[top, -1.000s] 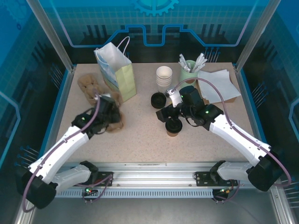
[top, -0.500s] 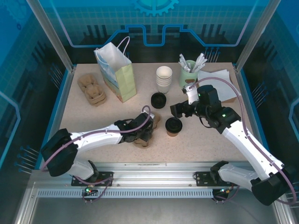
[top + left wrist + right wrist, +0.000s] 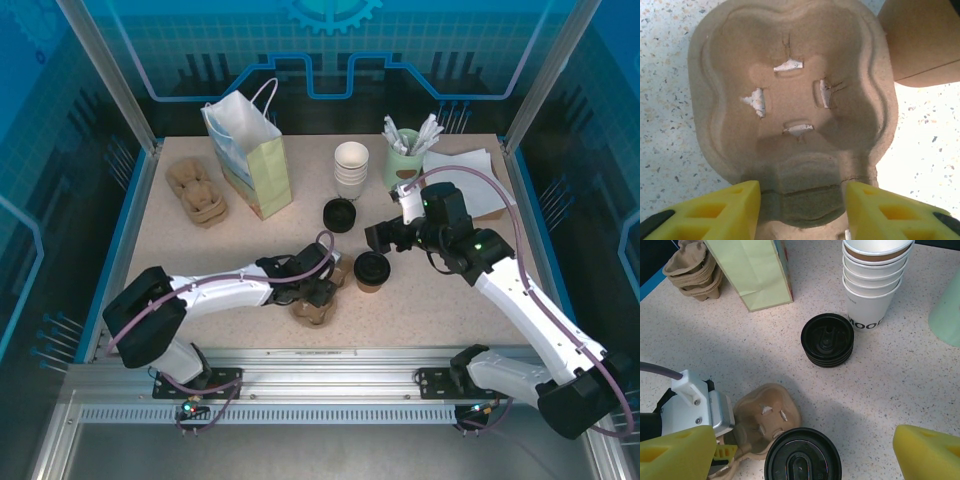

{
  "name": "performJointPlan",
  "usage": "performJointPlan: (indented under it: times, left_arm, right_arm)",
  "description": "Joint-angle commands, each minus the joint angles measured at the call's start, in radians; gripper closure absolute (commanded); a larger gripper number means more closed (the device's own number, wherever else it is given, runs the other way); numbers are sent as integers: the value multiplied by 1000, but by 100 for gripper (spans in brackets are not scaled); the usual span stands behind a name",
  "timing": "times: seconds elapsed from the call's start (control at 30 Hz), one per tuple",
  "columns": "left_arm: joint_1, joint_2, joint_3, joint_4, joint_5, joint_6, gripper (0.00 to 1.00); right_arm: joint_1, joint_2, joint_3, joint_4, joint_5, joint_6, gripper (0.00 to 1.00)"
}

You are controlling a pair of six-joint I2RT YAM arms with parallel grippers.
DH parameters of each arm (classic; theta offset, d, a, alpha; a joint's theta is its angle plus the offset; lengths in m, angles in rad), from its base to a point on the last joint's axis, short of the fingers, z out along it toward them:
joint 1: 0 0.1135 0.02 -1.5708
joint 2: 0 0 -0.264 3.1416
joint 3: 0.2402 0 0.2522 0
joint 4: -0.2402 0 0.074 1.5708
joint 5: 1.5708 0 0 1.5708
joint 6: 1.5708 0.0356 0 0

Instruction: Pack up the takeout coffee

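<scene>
The takeout coffee (image 3: pixel 372 270), a brown paper cup with a black lid, stands upright mid-table; its lid (image 3: pixel 802 456) lies low in the right wrist view and its brown side (image 3: pixel 925 40) fills the top right corner of the left wrist view. A moulded cardboard cup carrier (image 3: pixel 322 296) lies on the table, touching or nearly touching the cup's left side. My left gripper (image 3: pixel 802 212) is open, one yellow finger (image 3: pixel 735 212) on each side of the carrier's (image 3: pixel 790 100) middle ridge, not pinching it. My right gripper (image 3: pixel 384 238) hovers wide open above and behind the coffee, holding nothing.
A green paper bag (image 3: pixel 252 165) stands at the back left, with a stack of carriers (image 3: pixel 197 192) to its left. White cups (image 3: pixel 351 168) and loose black lids (image 3: pixel 339 214) sit behind the coffee. A green holder (image 3: pixel 404 152) and napkins (image 3: pixel 465 182) are back right.
My left arm swept the carrier from the left side to beside the coffee, then its jaws widened off it. My right gripper drew back from the coffee and has stayed still since.
</scene>
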Motion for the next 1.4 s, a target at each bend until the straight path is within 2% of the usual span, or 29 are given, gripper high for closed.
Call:
performJointPlan:
  times: [0.0,0.13,0.2,0.3,0.4,0.5,0.6,0.7,0.97,1.23,1.37]
  left_arm:
    - [-4,-15,63,-64,-15,32,46]
    - [26,-105,142,-160,-87,24,40]
    - [87,-168,211,-213,-114,-14,37]
    - [208,-237,320,-280,-138,-95,35]
    - [334,-281,413,-331,-167,-118,33]
    - [478,-309,478,-337,-135,-139,32]
    - [604,-292,537,-326,-100,-153,31]
    - [690,-222,617,-335,-56,-163,28]
    - [786,-24,747,-311,54,-201,23]
    - [792,114,825,-326,18,-173,22]
    - [810,185,879,-328,21,-171,26]
  right_arm:
    - [-11,-6,-5,-21,-15,8,7]
    - [0,-16,12,-15,-30,8,8]
    - [20,-23,19,4,-28,6,7]
    - [47,-19,27,27,-25,13,7]
    - [69,-6,35,38,-24,18,8]
    - [86,7,40,48,-25,19,8]
    - [97,26,44,59,-33,20,8]
    - [108,46,50,68,-38,20,7]
    - [129,63,44,90,-34,29,8]
    - [143,83,38,112,-41,42,8]
    - [153,97,36,117,-43,45,7]
